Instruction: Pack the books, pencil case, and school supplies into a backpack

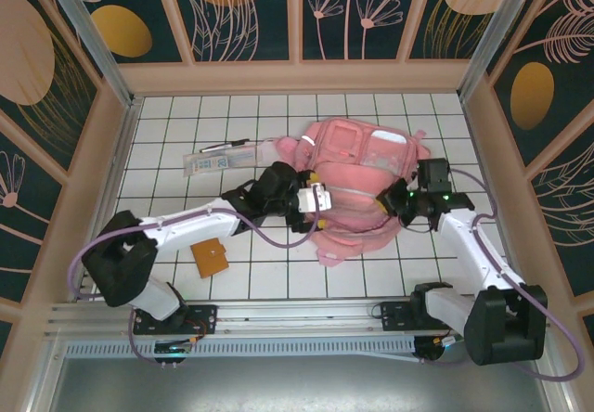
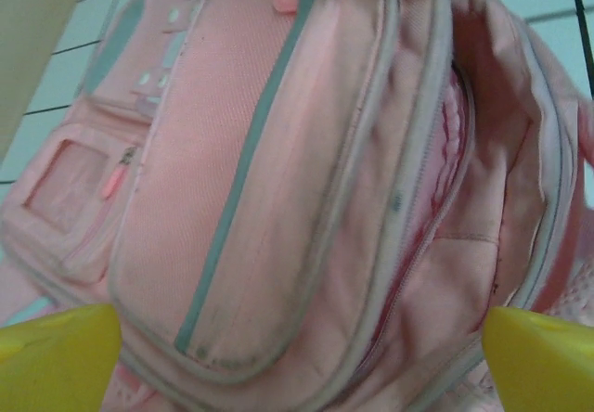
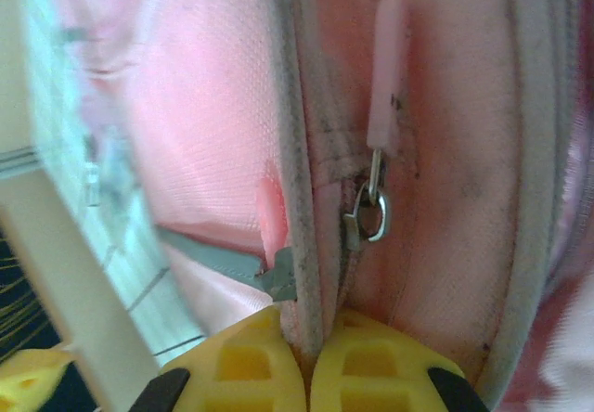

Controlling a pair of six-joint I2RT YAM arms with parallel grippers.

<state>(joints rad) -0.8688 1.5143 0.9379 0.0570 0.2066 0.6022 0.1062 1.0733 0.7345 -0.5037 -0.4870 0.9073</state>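
Pink backpack (image 1: 357,175) mid-table, right gripper (image 3: 311,352) pinched tight on its piped seam beside a zipper pull (image 3: 388,69), left gripper (image 2: 297,356) spread wide over its front, orange-brown notebook (image 1: 209,258) lying apart.

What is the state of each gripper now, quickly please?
Left gripper: open, holding nothing, over the backpack.
Right gripper: closed on a seam of the backpack.

- The left arm (image 1: 190,219) had white links, black joints and a purple cable (image 1: 278,240).
- The right arm (image 1: 471,256) matched it; a green light (image 1: 409,192) glowed at its end nearest the backpack (image 1: 357,166).
- Its fingers (image 3: 371,366) were yellow plastic with moulded recesses.
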